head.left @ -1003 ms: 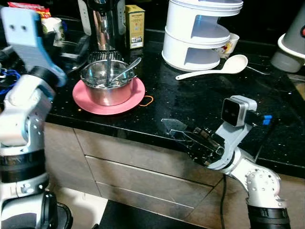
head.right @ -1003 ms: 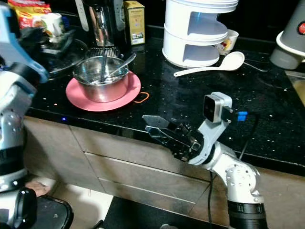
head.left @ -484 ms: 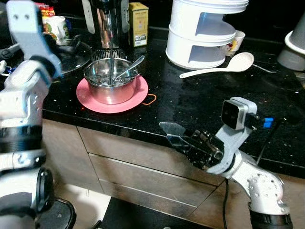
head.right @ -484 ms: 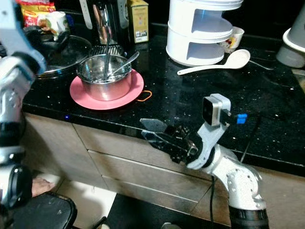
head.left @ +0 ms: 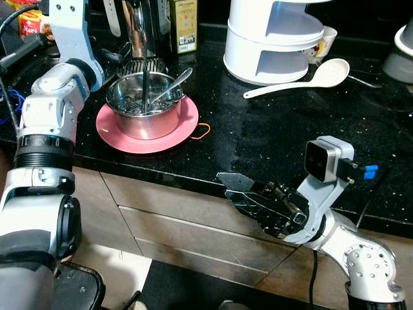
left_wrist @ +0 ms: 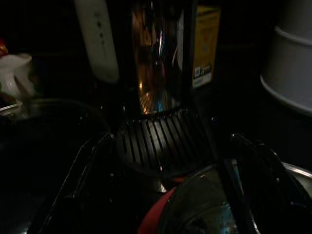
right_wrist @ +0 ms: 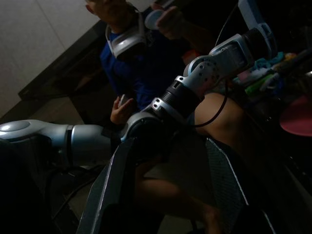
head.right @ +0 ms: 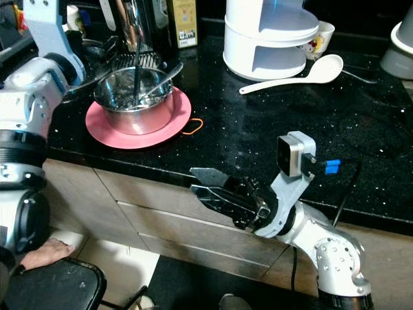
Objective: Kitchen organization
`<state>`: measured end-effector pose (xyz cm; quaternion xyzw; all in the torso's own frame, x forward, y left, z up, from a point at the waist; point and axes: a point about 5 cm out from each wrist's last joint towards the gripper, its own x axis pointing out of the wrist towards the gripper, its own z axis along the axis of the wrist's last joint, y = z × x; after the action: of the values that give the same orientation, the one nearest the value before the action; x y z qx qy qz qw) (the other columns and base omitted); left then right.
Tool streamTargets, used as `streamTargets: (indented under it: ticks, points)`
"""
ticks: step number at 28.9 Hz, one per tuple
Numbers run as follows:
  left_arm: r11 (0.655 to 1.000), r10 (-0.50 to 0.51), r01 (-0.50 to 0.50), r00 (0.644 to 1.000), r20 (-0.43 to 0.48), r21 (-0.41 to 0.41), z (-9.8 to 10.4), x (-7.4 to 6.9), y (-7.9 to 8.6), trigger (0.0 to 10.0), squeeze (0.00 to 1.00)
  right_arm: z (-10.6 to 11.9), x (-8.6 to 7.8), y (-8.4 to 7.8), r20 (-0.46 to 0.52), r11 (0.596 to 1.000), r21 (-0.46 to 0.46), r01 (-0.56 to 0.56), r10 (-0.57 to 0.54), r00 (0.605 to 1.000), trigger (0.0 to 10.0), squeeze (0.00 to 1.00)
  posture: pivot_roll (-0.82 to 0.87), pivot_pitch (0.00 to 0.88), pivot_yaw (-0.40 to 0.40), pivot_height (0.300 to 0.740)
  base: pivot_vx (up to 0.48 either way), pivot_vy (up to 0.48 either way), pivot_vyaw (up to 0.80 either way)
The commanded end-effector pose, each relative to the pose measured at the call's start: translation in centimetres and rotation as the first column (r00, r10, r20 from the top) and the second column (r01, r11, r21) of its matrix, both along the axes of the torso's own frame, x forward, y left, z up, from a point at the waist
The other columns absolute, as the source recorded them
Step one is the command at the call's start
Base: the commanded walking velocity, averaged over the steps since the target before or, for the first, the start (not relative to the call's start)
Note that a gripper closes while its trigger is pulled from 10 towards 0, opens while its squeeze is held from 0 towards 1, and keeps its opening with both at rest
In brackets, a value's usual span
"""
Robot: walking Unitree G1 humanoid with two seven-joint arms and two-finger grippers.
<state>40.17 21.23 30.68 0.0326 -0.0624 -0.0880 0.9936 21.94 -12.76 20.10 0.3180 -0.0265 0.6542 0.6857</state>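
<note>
Your left arm has swung in toward the steel pot (head.left: 143,111) on the pink plate (head.left: 182,132), upper left on the tabletop (head.left: 271,139), left gripper (left_wrist: 165,195) open just beside it and nearer than the open right gripper (head.left: 248,194) below the edge.

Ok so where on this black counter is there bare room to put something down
The widest bare patch of the black speckled counter lies between the round pink plate and the long white ladle, running forward to the front edge. The back left is crowded: the steel pot of utensils, a black ribbed drip tray and the left pincer.
</note>
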Motion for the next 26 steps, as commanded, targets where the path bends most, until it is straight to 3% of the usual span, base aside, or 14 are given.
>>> streamTargets:
  ticks: [1,13,19,23,26]
  points:
    - [1.000,-0.012,0.012,1.000,-0.006,0.017,0.7,0.3,-0.2,10.0,0.00,0.2,-0.3,0.0,0.004,1.000,-0.012,-0.002,0.002,1.000,10.0,0.00,-0.01,0.128,-0.008,0.732,0.000,0.000,0.00]
    - [0.985,-0.170,0.170,0.982,-0.078,-0.014,3.2,0.2,-3.9,10.0,0.00,0.0,-0.2,0.2,-0.013,0.999,-0.044,0.010,-0.011,1.000,10.0,0.00,0.01,0.132,-0.007,0.732,0.000,0.000,0.00]
    - [0.975,-0.220,0.208,0.951,-0.219,-0.077,2.5,-0.5,-5.4,10.0,0.00,0.1,-0.1,0.5,0.005,0.998,-0.066,0.010,-0.010,1.000,10.0,0.00,0.03,0.129,-0.006,0.732,0.000,0.000,0.00]
    - [0.975,-0.221,0.206,0.933,-0.285,-0.083,1.5,-1.2,-5.4,10.0,0.00,0.9,1.0,0.2,0.062,0.989,-0.094,0.115,-0.109,0.992,10.0,0.00,0.04,0.129,-0.003,0.732,0.000,0.000,0.00]
    - [0.976,-0.217,0.193,0.921,-0.323,-0.104,0.8,-1.7,-5.1,10.0,0.00,2.0,2.5,-0.4,0.128,0.961,-0.134,0.243,-0.226,0.966,10.0,0.00,0.04,0.128,-0.002,0.732,0.000,0.000,0.00]
